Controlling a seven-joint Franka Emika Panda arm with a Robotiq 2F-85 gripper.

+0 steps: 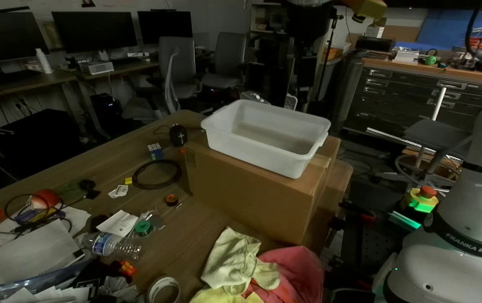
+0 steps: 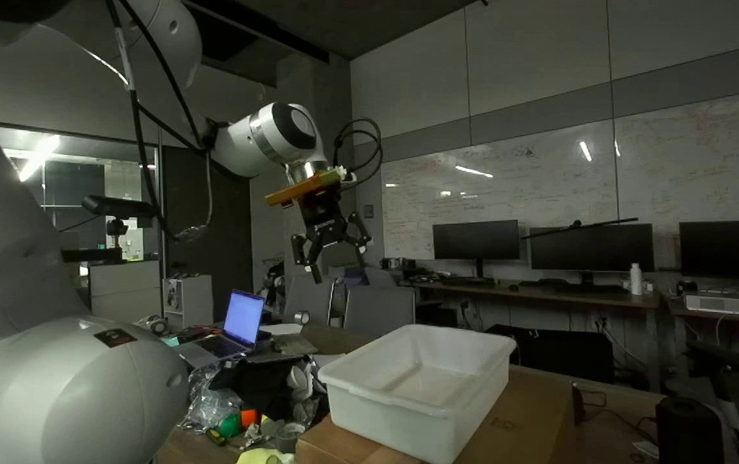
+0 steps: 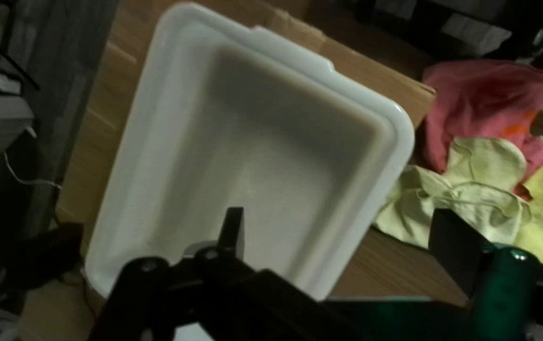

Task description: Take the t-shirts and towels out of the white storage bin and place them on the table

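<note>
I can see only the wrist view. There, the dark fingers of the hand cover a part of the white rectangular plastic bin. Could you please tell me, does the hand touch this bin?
Observer: No. In an exterior view, the hand hangs higher than the white rectangular plastic bin, apart from it.
Operator: Thank you. Which loose object on the light-brown wooden table do I not see?
Observer: A clear plastic bottle with a blue label lies there on its side.
Operator: And is anything switched on?
Observer: Yes, a thin grey laptop stands open, its blue-violet screen lit.
</note>
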